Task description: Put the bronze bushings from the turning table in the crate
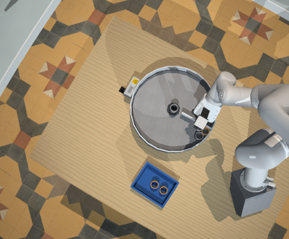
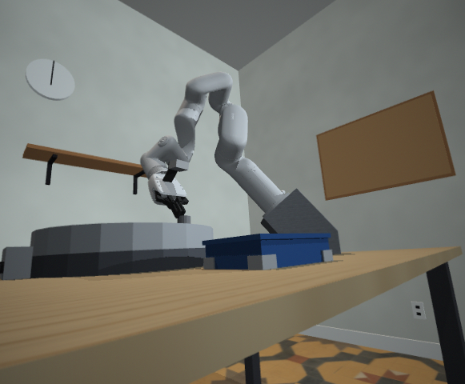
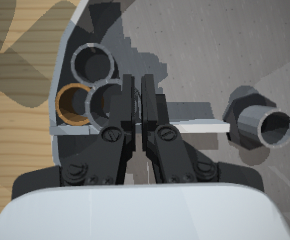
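Note:
My gripper (image 2: 178, 214) (image 3: 138, 91) is shut on the wall of a steel bushing (image 2: 186, 219) (image 3: 88, 106), held above the turning table (image 1: 152, 102) (image 2: 100, 239). In the top view the fingers are hidden under the wrist. In the wrist view the held bushing partly overlaps a bronze bushing (image 1: 208, 133) (image 3: 60, 105), which stands on the turning table by the rim. Another steel bushing (image 1: 195, 135) (image 3: 73, 64) stands beside the bronze one. Two bronze bushings, one (image 1: 150, 184) left of the other (image 1: 159, 190), are in the blue crate (image 1: 139, 174) (image 2: 302, 252).
A fixed bar (image 1: 187, 116) (image 3: 205, 125) crosses the turning table close to the gripper. A hub post (image 1: 173, 107) (image 3: 265, 125) rises at its centre. A control box (image 1: 131, 86) (image 2: 17, 263) sits against the outer rim, on the side away from the arm base.

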Controlling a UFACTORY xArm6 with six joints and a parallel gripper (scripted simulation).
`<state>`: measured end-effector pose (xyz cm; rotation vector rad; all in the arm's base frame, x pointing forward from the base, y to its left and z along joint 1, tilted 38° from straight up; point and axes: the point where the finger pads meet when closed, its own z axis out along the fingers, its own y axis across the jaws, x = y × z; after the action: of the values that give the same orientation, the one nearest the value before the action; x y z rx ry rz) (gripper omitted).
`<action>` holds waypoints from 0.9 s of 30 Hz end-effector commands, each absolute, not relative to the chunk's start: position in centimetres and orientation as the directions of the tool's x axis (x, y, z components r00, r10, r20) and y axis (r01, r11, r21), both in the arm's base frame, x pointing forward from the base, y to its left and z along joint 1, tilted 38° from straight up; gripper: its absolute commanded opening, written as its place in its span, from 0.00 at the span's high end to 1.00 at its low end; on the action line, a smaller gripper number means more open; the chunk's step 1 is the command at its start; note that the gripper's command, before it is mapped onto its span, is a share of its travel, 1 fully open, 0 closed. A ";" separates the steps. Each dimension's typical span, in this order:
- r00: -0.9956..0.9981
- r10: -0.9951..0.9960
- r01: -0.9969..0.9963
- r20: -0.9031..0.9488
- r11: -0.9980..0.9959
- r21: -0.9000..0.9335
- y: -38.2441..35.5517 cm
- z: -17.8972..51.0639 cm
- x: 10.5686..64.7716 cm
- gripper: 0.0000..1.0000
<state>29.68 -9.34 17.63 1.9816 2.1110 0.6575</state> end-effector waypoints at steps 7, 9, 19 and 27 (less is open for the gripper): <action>-0.101 0.980 0.903 0.169 0.019 0.429 -8.1 20.0 28.5 1.00; -0.101 0.980 0.903 0.169 0.019 0.429 -8.1 20.0 28.5 1.00; -0.101 0.980 0.903 0.169 0.019 0.429 -8.1 20.0 28.5 1.00; -0.101 0.980 0.903 0.169 0.019 0.429 -8.5 21.6 31.2 1.00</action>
<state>29.11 -8.14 20.32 1.9820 2.1101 0.6568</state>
